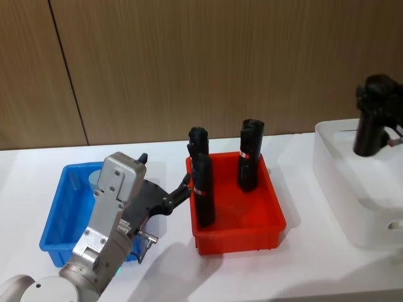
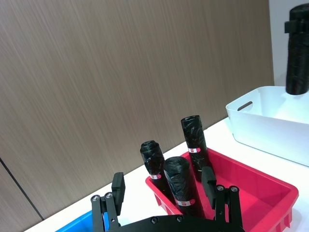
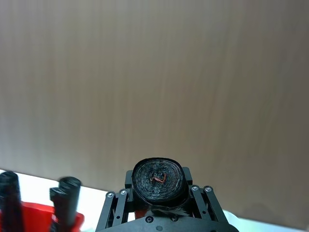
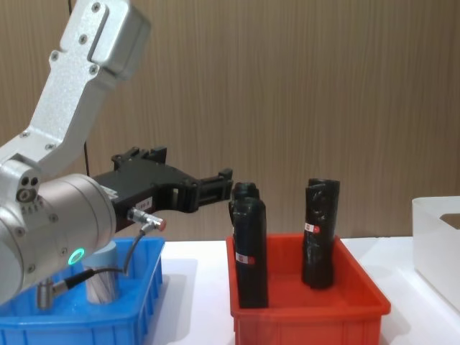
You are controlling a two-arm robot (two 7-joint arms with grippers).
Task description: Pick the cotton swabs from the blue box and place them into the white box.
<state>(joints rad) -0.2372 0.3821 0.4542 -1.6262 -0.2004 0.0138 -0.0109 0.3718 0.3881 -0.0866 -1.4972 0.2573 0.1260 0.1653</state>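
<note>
Cotton swabs [image 4: 103,282] remain in the blue box [image 1: 58,220] at the table's left edge, left of the spread, empty left gripper [image 2: 164,193]. Right gripper [image 3: 158,193] pinches a black roll [image 1: 367,133] over the white box [image 1: 343,189] — release it, then fetch swabs.

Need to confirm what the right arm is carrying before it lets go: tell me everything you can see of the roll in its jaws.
The roll is a black cylinder of tightly wound, glossy plastic-looking film, its spiral end facing the wrist camera. The right gripper is shut on it, jaws at either side. It hangs upright above the white box, lower end clear of the floor. It is not a swab jar.
</note>
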